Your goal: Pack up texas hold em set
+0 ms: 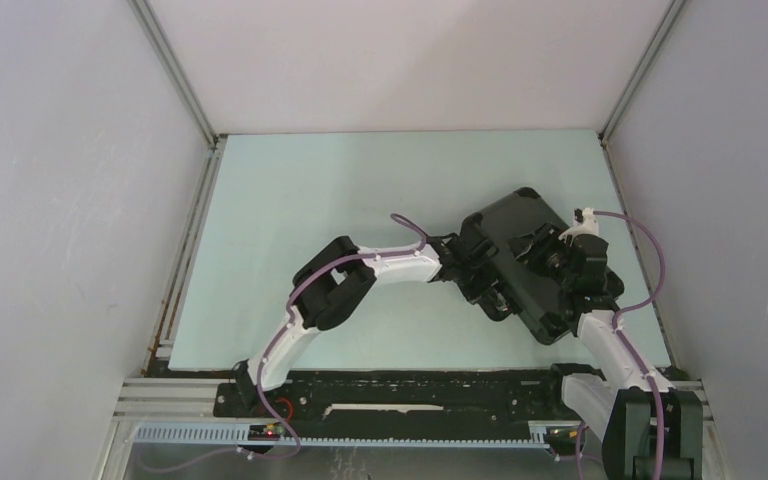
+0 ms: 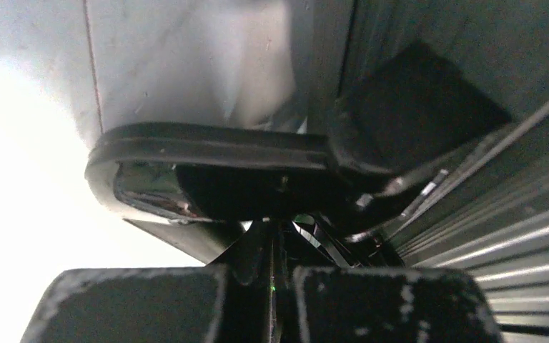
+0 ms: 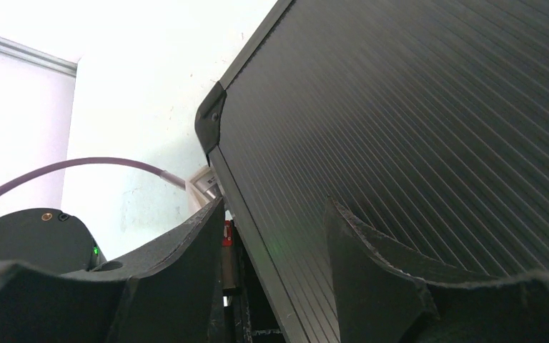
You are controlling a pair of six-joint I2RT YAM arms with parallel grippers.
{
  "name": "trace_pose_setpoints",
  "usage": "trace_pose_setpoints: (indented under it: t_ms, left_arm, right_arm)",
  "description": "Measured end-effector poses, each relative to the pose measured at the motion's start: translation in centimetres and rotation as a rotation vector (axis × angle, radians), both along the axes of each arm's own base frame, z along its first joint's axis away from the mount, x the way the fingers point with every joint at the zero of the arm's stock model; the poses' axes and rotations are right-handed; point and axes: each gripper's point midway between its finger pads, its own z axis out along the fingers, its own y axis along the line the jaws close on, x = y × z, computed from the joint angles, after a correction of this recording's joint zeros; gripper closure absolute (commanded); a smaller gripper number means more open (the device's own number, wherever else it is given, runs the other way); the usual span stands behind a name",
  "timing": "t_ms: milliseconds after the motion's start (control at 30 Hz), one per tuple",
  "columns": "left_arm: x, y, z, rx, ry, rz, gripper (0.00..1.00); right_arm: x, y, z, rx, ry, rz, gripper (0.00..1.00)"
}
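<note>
Seen from above, the left arm reaches from the near left across the pale table [image 1: 310,200] to the left side of the black hard case [image 1: 515,210], which lies right of centre, turned askew to the table's edges. The left gripper [image 1: 472,270] meets the case there. Its wrist view shows the jaws pressed together with nothing visibly between the fingers [image 2: 143,300], and the left gripper [image 2: 271,275] sits just below the case's handle [image 2: 207,139], a black loop standing off the ribbed shell. Whether the fingers touch the handle cannot be told. Farther right, the right gripper [image 1: 562,262] comes over the case's right side from the near right. In its wrist view the right gripper [image 3: 271,214] stands partly open, one finger on each side of the case's rim, with the ribbed black panel [image 3: 436,143] leaning across the right finger. A dark gap shows on the left of the rim, and contact on the right cannot be judged. Only the overhead view shows the case's place on the table and both arms at once. Only the left wrist view shows the handle up close. The right wrist view shows the panel's capped corner [image 3: 211,118] and a purple cable [image 3: 78,166] against the white wall behind.
</note>
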Motion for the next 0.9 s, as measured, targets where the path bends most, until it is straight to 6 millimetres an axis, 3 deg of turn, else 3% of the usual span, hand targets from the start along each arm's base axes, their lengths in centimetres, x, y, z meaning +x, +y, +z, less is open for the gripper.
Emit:
trace_pose_setpoints:
  t_ms: [367,667,900]
  left_arm:
    - [0.7,0.8,0.5,0.016,-0.156,-0.042,1.00]
    - [2.9,3.2,3.0,0.048,-0.489,-0.124,1.00]
    - [3.8,2.7,3.1,0.029,-0.520,-0.113,1.00]
  right_arm:
    - [0.0,0.0,0.0,-0.002,0.000,-0.001,0.37]
    - [0.0,0.1,0.0,-0.003,0.000,0.001,0.37]
    - [0.1,0.1,0.0,-0.007,-0.001,-0.001,0.38]
